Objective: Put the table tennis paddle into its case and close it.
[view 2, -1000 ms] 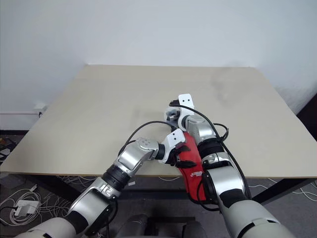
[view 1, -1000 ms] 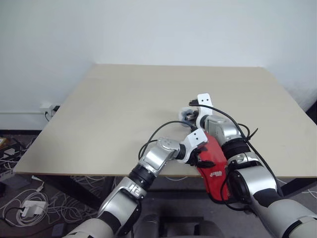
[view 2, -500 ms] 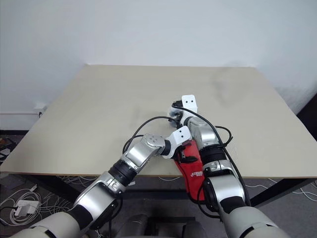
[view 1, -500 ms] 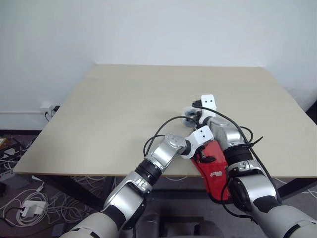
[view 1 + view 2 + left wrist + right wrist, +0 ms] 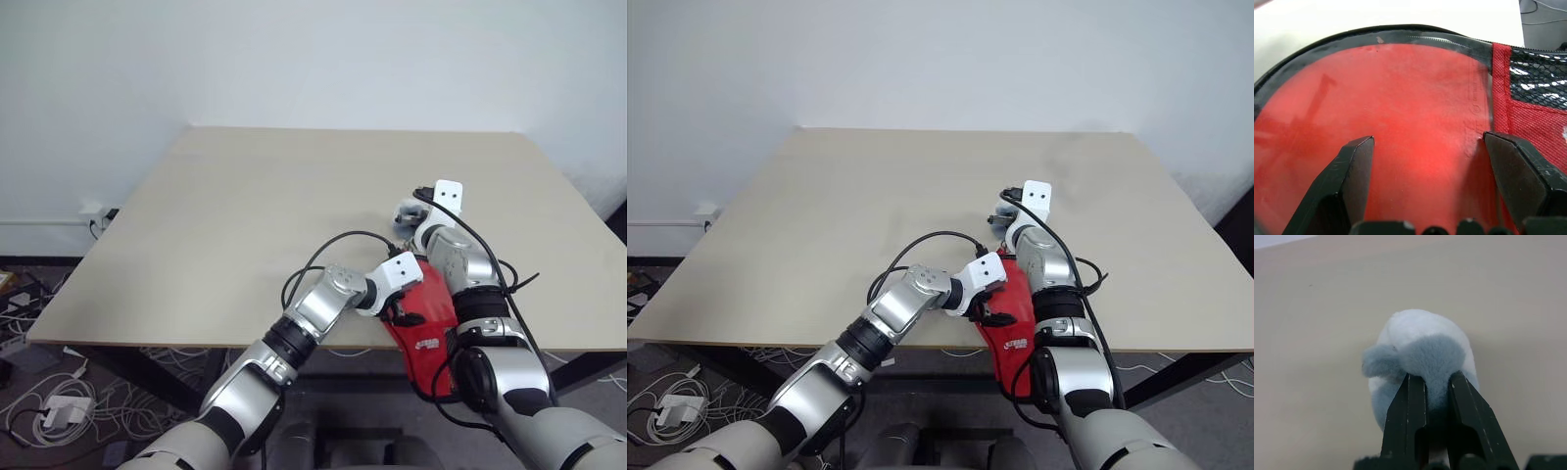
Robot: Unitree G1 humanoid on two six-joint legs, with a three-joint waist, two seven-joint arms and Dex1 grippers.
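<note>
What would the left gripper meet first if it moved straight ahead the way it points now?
Probably the case: its clear panel, red behind it, lies directly beyond the open left gripper. The gap is hard to judge.

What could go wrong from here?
1. The case overhangs the table's near edge, and the left gripper is open over its clear panel, not clamping. A tug could drag the case off.
2. The right gripper pinches only a soft grey-white plush ball, which may slip free.
</note>
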